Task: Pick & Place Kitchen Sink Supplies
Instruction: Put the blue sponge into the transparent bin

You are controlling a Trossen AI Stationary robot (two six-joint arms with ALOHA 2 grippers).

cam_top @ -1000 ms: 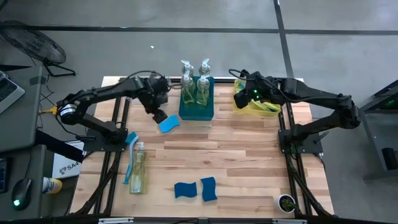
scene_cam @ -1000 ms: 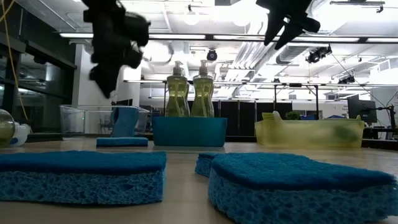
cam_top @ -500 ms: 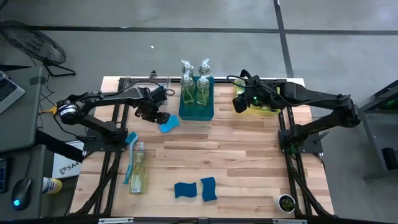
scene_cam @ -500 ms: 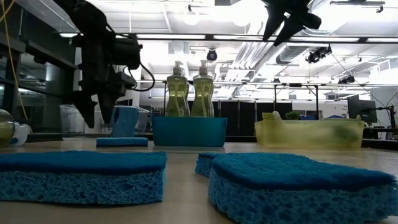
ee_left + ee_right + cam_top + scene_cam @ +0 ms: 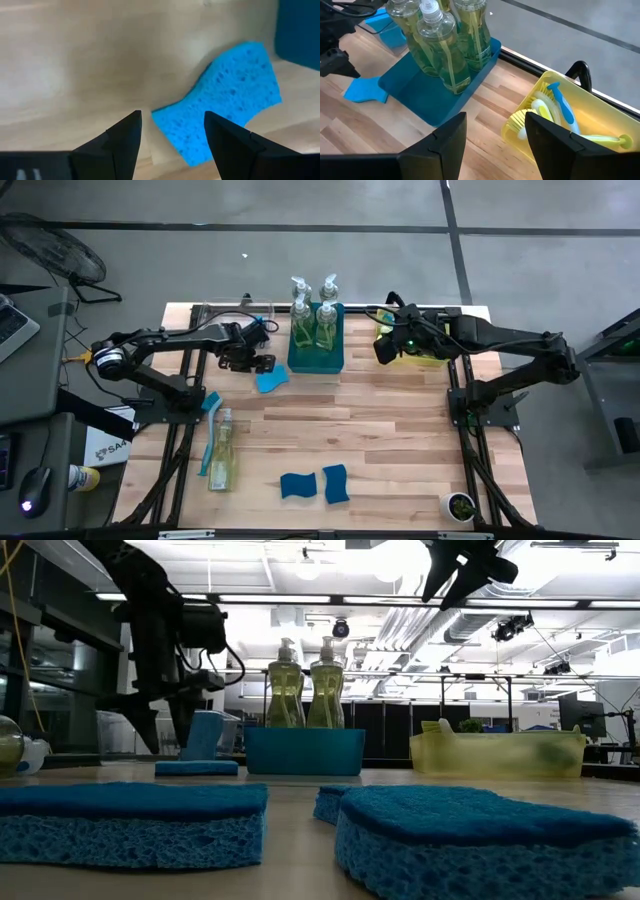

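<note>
Wood table (image 5: 400,430), L gripper (image 5: 172,131) open over sponge (image 5: 220,122)

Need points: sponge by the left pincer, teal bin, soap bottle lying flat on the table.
sponge (image 5: 225,105): left wrist view, middle of its porous top face.
teal bin (image 5: 316,360): high view, bare floor in front of the bottles.
lying soap bottle (image 5: 220,460): high view, middle of its clear body.

The left pincer (image 5: 262,363) has dropped low over the tabletop (image 5: 380,420), its open fingers now just behind the blue sponge (image 5: 271,380)
</note>
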